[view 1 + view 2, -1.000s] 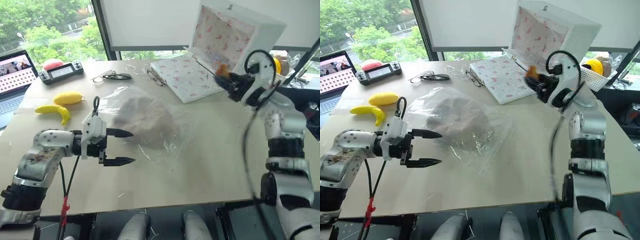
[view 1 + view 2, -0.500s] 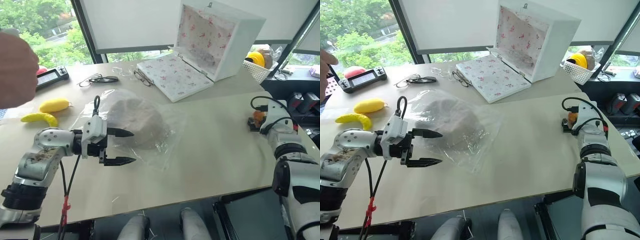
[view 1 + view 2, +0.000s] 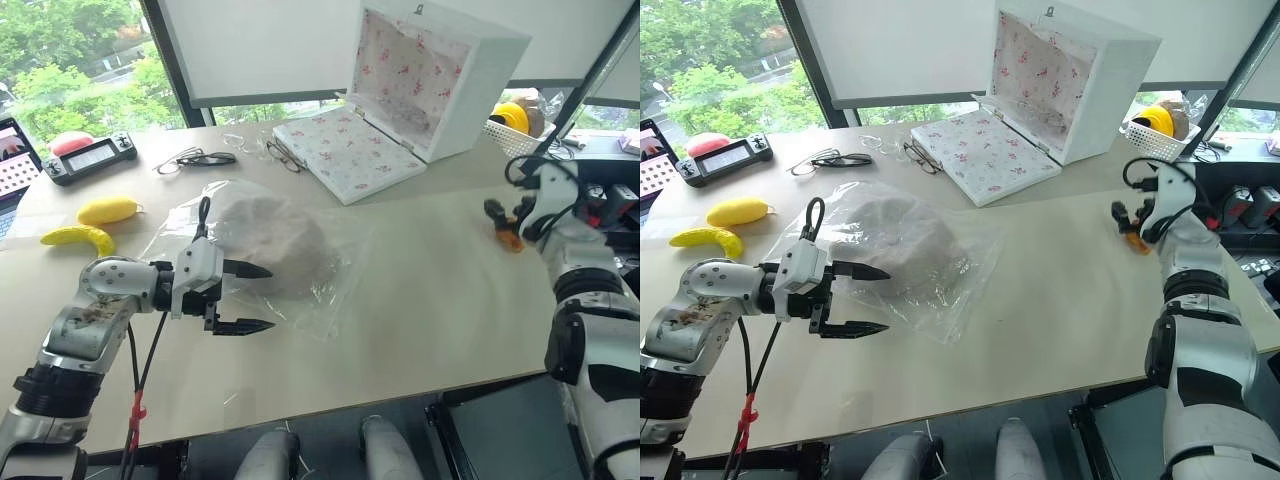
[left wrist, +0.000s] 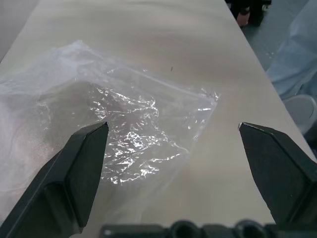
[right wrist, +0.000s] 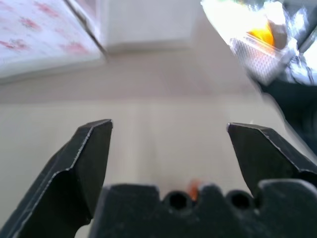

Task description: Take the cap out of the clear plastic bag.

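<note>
Since the earlier frame our right gripper (image 3: pixel 1127 222) has come down from beside the white box (image 3: pixel 440 75) to the desk's right edge, and our left gripper (image 3: pixel 247 298) has stayed beside the bag.

From the head camera we see the cap (image 3: pixel 268 245) still inside the clear plastic bag (image 3: pixel 335 275), lying left of the desk's (image 3: pixel 430 320) middle. Our left fingers stand wide apart, empty, at the bag's near left side. A banana (image 3: pixel 78 238) lies near the left edge.

Our left wrist view shows spread fingers (image 4: pixel 81 163) over the bag's crinkled corner.

Our right wrist view shows its fingers (image 5: pixel 91 148) wide apart above bare desk.
</note>
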`<state>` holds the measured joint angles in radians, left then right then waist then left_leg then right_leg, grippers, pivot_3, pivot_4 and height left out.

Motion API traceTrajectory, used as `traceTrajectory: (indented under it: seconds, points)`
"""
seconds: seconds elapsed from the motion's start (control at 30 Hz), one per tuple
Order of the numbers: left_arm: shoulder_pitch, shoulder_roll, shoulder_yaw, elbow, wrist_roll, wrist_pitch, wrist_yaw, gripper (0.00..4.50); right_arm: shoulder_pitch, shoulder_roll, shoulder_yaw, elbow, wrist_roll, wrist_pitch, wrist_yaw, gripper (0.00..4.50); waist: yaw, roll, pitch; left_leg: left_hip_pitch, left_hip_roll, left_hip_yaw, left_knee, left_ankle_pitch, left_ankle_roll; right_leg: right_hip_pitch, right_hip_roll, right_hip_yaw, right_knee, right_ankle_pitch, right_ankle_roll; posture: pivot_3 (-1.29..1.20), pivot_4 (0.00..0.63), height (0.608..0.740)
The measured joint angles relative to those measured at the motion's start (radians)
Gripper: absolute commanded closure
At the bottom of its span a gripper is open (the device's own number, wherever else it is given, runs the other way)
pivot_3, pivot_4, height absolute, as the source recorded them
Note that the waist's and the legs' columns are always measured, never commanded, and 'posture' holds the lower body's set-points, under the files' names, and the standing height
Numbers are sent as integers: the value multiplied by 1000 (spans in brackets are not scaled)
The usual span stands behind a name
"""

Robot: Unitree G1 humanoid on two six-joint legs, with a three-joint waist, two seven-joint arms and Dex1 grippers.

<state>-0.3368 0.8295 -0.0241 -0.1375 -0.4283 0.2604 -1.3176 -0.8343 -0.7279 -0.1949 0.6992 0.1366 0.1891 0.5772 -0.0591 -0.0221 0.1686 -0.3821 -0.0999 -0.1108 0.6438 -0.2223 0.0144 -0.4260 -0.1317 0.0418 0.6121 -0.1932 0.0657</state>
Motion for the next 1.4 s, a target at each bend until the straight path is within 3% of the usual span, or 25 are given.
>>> traceTrajectory:
  seconds: [0.13,0.23,0.3,0.33,0.47,0.57,0.67,0.8,0.97,1.1,1.23,1.4]
  points:
    - [11,-7,-4,1,2,3,7,0,285,-72,-7,-652,202,259,170,83,10,0,0,-3,2,-2,2,-2,0,-4,1,2,0,0,0,0,150,740]
    - [7,-9,-3,-3,0,3,9,0,412,-170,27,-947,292,367,266,83,17,0,0,-1,3,-1,2,-2,0,-2,1,1,0,0,1,0,150,740]
    - [3,-9,-5,-1,1,4,4,0,488,-276,166,-1153,280,385,365,83,17,0,0,4,6,1,3,-2,-1,4,2,0,-2,-5,8,0,150,740]
    - [-6,-10,-9,3,1,3,1,0,495,-293,273,-1191,203,350,388,83,16,-3,0,7,7,4,3,-3,-1,6,2,0,-2,-5,9,0,150,740]
    - [-21,-11,-18,18,4,3,-5,0,445,-271,483,-1041,-66,176,351,83,15,-4,0,7,7,8,8,-3,-1,5,2,2,-2,-4,12,0,150,740]
    - [-28,-13,-28,30,8,3,-8,0,286,-196,593,-778,-328,-85,230,83,12,-4,1,6,8,10,7,-3,-2,1,2,2,-1,0,7,0,150,740]
    - [-35,-21,-32,31,21,-4,3,0,231,-167,614,-669,-416,-218,187,83,18,-4,1,6,9,9,6,-6,-4,0,4,1,-1,4,-2,0,150,740]
    - [-25,-66,-61,53,139,-164,64,0,251,-136,609,-641,-425,-276,209,83,31,-4,1,-1,9,7,7,-9,-3,-4,4,0,-2,4,-3,0,150,740]
    - [-19,-158,-92,166,315,-460,207,0,440,-106,451,-896,-154,-40,306,83,49,-4,1,-11,9,6,13,-10,-2,-13,4,0,-1,5,-4,0,150,740]
    - [-57,-155,-84,259,359,-649,244,0,554,-113,198,-1182,278,368,347,83,54,-4,1,-9,10,6,16,-11,-1,-10,4,0,-2,9,-4,0,150,740]
    - [-91,-126,-73,326,371,-753,253,0,530,-141,-3,-1334,605,590,311,83,48,-4,1,4,13,7,16,-12,0,7,6,-1,-6,2,6,0,150,740]
    - [-94,-80,-75,394,392,-825,251,0,481,-148,-35,-1373,766,712,207,83,43,-5,1,2,12,8,17,-12,0,1,6,0,-3,3,5,0,150,740]
